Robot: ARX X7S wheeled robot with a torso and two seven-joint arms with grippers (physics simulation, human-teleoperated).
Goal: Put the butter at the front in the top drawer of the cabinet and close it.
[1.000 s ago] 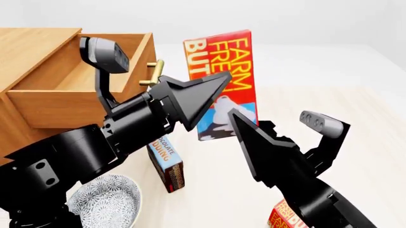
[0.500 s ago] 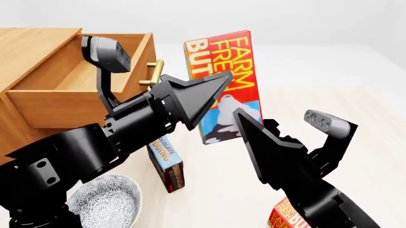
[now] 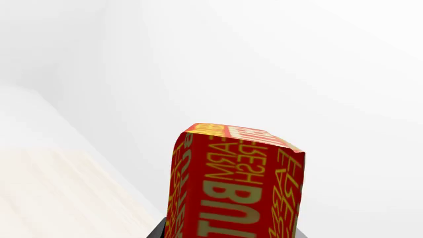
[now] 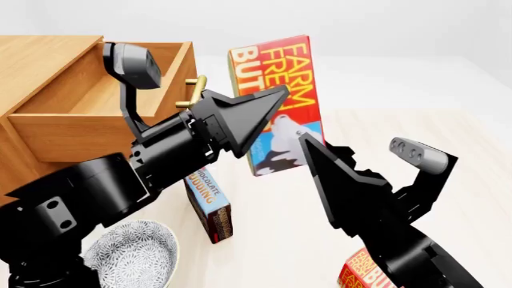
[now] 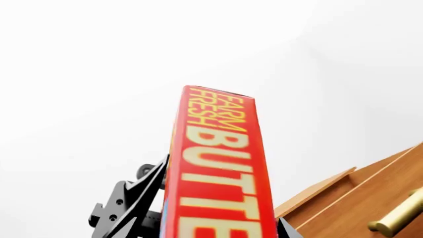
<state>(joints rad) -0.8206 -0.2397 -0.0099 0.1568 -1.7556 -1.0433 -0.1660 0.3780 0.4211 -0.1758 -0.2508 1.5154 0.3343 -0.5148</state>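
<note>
The red-orange butter carton (image 4: 276,102) stands upright, gripped by the black left end effector (image 4: 264,111); the right end effector (image 4: 320,162), just beside, cannot be judged.

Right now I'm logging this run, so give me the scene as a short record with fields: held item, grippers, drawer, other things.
held item: the butter, upright, lifted off the table
left gripper: against the carton's near face; grip not clear
right gripper: at the carton's lower edge; grip not clear
top drawer: pulled open, nothing visible inside
cabinet: at far left
other things: second butter carton, chocolate pudding box, patterned bowl
</note>
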